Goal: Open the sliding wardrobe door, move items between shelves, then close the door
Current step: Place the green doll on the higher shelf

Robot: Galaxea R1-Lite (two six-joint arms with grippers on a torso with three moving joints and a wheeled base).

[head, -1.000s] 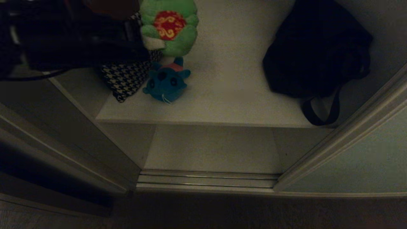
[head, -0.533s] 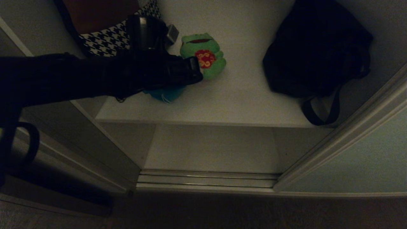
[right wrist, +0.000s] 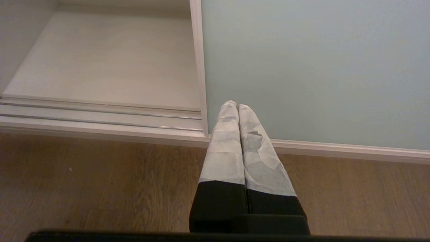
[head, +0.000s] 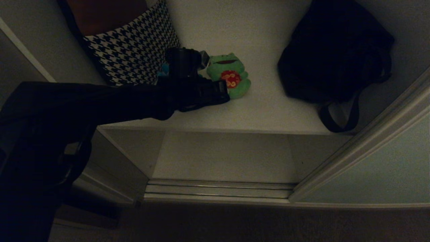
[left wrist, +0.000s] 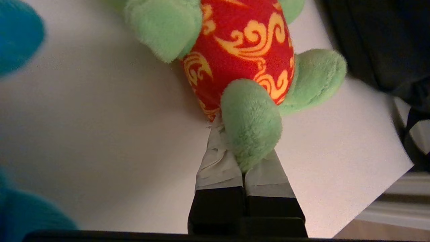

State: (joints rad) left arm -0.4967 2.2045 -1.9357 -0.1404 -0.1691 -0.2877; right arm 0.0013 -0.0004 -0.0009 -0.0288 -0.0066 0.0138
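1. Since a second ago, the green toy (head: 229, 75) has come down from high at the rear onto the upper shelf (head: 268, 114); my left gripper (left wrist: 243, 158) stays pinched shut on its fuzzy leg.
2. Leftward, the houndstooth cushion (head: 132, 50) leans; the teal toy (left wrist: 16, 37) sits beside it.
3. Rightward slumps a black bag (head: 336, 50); the matte sliding door (head: 386, 168) stands open.
4. My right gripper (right wrist: 238, 107) hangs closed, empty; no writing shows.
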